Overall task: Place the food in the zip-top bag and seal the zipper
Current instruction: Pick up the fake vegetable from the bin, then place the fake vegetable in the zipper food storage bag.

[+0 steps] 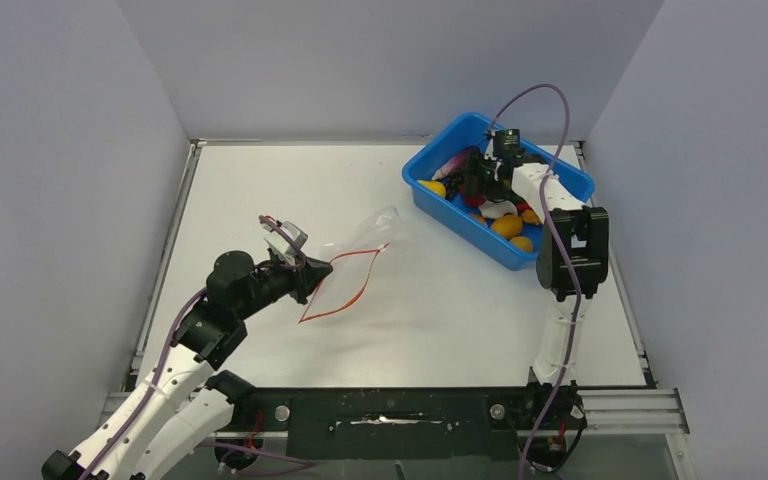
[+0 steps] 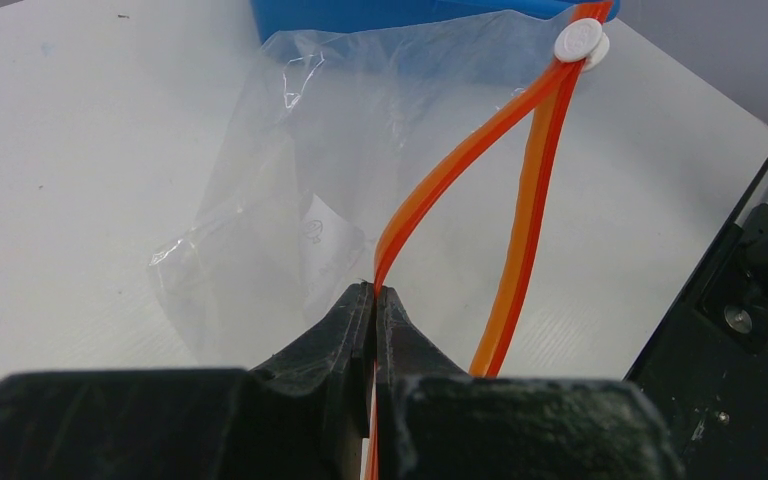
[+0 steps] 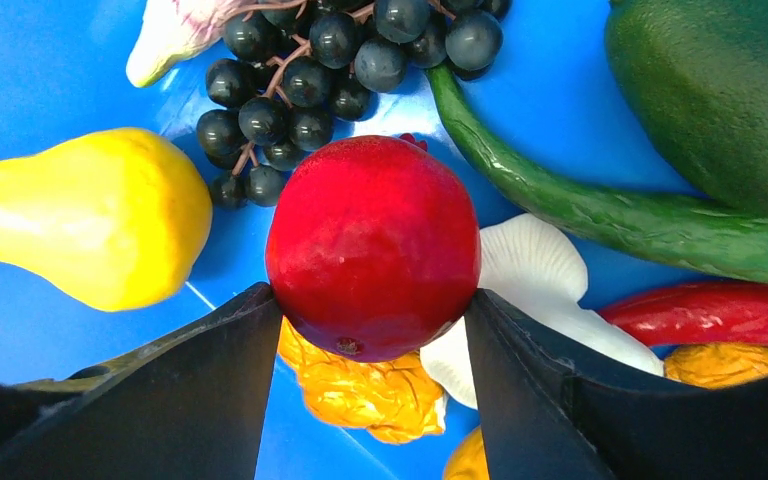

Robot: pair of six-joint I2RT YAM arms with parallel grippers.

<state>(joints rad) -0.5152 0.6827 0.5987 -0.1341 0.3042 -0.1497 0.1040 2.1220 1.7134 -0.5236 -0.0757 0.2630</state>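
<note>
Inside the blue tub (image 3: 40,60), the right gripper (image 3: 372,295) clasps a red ball (image 3: 370,240) on both sides, dark grapes (image 3: 300,90) just beyond its fingertips. The left gripper (image 2: 374,295) pinches the zipper (image 2: 460,160), with the zip-top bag (image 2: 290,150) spread out ahead of it.

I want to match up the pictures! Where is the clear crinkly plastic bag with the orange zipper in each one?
Top external: the clear crinkly plastic bag lies left of centre, at the left gripper's tip.
Left wrist: it fills the middle, straight ahead.
Right wrist: not in it.
Shared landmark: the blue plastic tub, upper right from above, top edge for the left wrist, background for the right wrist.
</note>
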